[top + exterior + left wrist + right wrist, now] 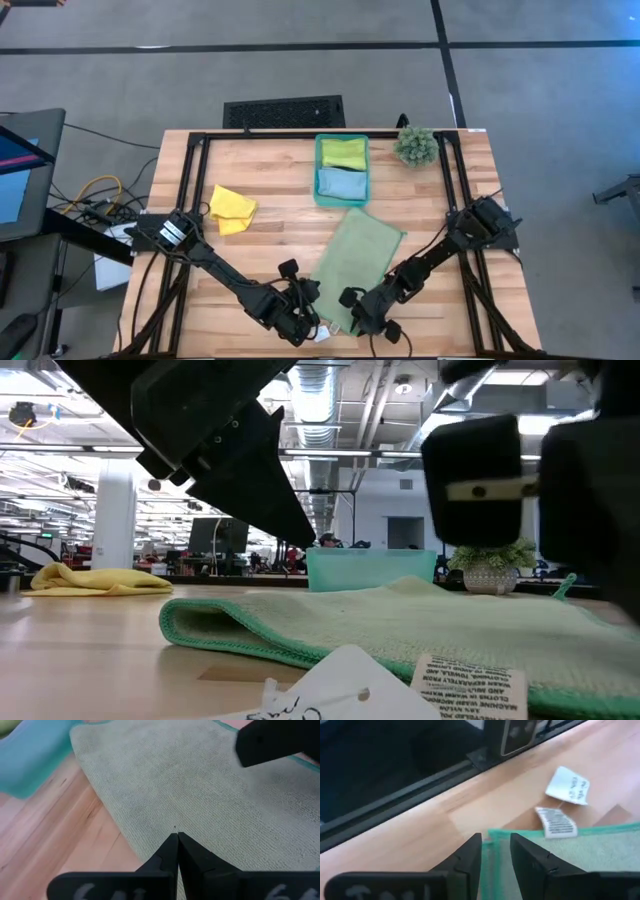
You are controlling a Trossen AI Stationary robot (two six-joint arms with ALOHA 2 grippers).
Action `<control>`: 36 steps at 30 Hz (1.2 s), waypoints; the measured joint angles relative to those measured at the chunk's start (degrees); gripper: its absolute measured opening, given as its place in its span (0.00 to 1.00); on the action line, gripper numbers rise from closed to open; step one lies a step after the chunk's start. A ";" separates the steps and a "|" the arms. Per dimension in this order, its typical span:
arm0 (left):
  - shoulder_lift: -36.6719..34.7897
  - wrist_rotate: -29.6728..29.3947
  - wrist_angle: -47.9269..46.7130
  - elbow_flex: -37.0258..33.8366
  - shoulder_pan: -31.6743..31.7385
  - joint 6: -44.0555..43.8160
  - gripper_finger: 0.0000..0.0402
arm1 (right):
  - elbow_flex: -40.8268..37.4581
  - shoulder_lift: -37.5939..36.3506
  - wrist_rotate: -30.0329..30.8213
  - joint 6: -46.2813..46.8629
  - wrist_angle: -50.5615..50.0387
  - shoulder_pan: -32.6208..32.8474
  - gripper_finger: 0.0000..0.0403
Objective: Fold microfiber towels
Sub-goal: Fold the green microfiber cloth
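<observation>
Here you see the yellow towel [232, 208] crumpled at the table's [270, 225] left side. Your left gripper [305, 322] sits at the near edge with its fingers pressed together above the near left part of the pale green towel [356, 254], which lies folded in half from mid-table to the near edge. Behind it the teal bin [341, 197] holds a lime green towel [344, 154] and a light blue towel [342, 183]. Your right gripper [362, 318] has fingers narrowly parted over the towel's near edge, beside its white labels [562, 805].
</observation>
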 joint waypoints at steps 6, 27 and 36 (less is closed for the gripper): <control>0.02 -0.07 0.20 0.00 0.02 -0.33 0.00 | 0.15 1.69 1.09 0.20 2.36 -0.95 0.26; 0.11 0.35 0.43 0.00 -0.02 -1.49 0.00 | 0.09 -6.65 7.02 0.45 -9.11 1.66 0.05; 0.11 7.28 1.93 -1.30 -0.06 -3.26 0.00 | 0.07 -5.89 6.49 0.61 -8.27 1.84 0.05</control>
